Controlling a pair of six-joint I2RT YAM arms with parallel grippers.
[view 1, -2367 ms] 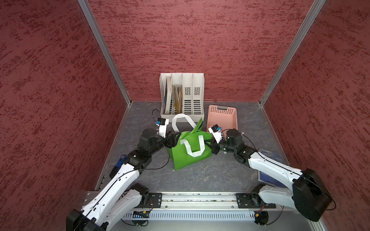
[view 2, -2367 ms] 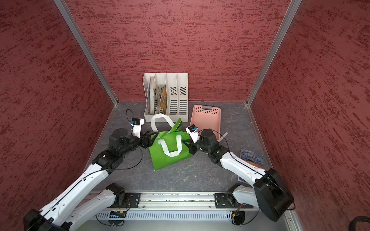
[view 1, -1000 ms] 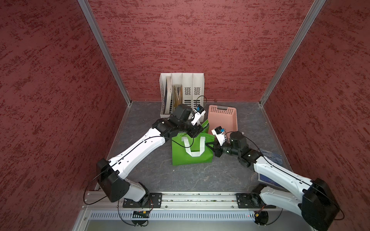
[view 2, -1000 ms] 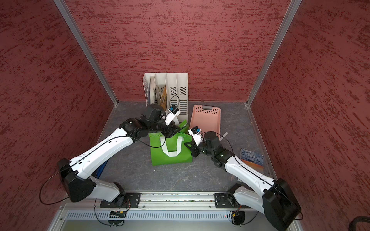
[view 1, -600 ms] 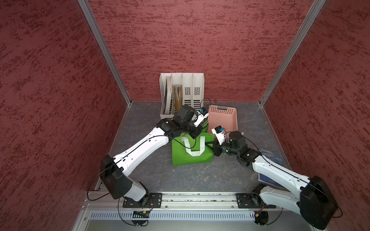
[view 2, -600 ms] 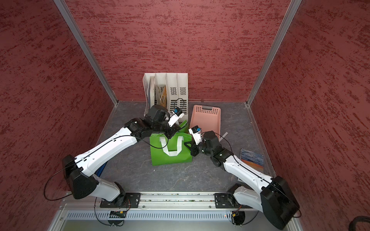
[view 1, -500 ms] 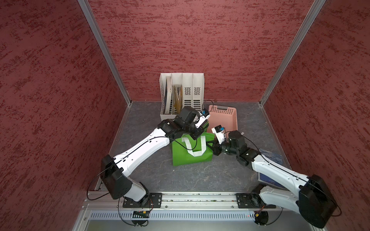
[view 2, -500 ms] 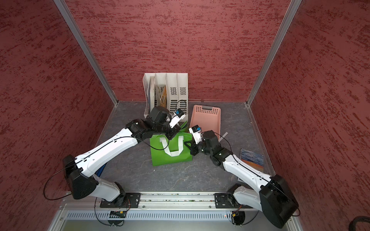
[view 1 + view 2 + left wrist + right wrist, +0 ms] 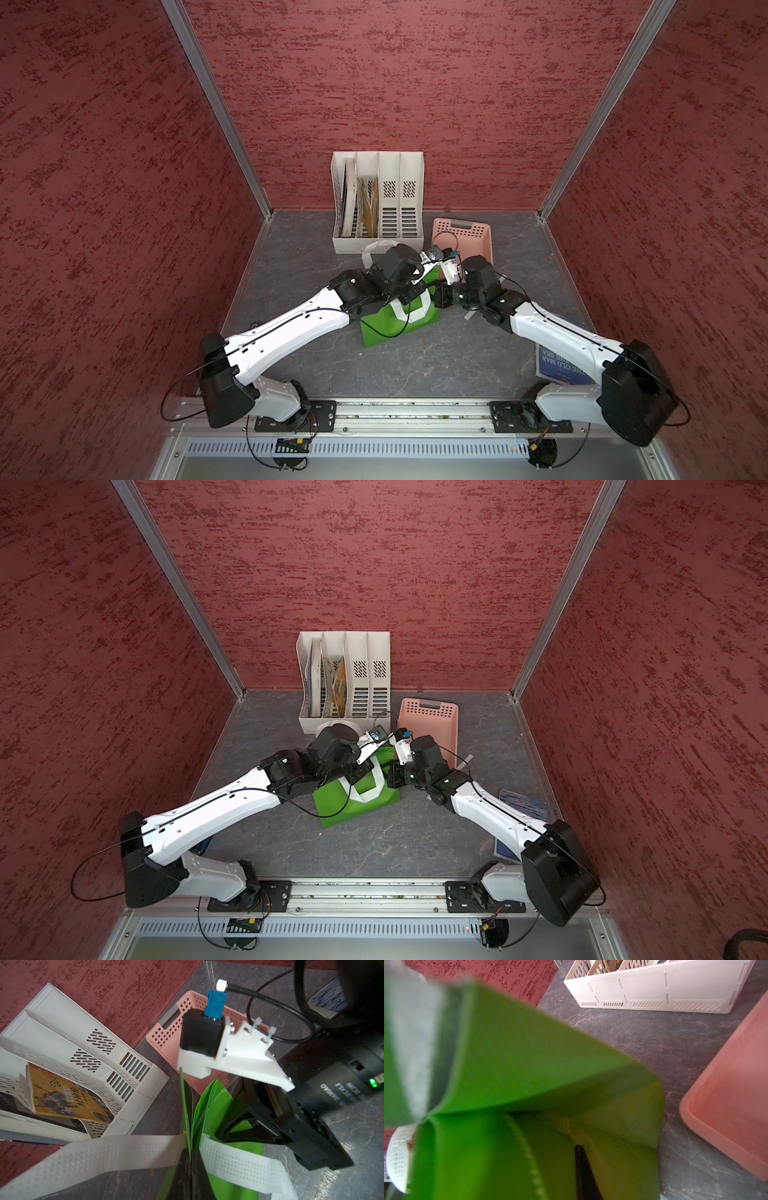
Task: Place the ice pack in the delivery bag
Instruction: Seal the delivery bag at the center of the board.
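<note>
The bright green delivery bag point(image 9: 386, 328) point(image 9: 345, 808) stands mid-table with its mouth pinched nearly flat. My left gripper point(image 9: 190, 1150) reaches over it from the left and is shut on the green top rim point(image 9: 188, 1105), between the two white strap handles point(image 9: 116, 1153). My right gripper point(image 9: 577, 1148) is shut on the fabric edge of the bag's right side point(image 9: 519, 1064). In a top view the two grippers point(image 9: 409, 293) point(image 9: 438, 296) sit close together at the bag's upper right corner. The ice pack is out of view.
A pink perforated basket point(image 9: 463, 235) stands just behind the right gripper. A white file organizer point(image 9: 378, 203) holding books stands at the back wall. A blue book point(image 9: 559, 365) lies under the right arm. Red walls close in three sides.
My left arm swung from the bag's left side up over its top, and its gripper closed on the rim. The bag shifted slightly. The right gripper kept its hold.
</note>
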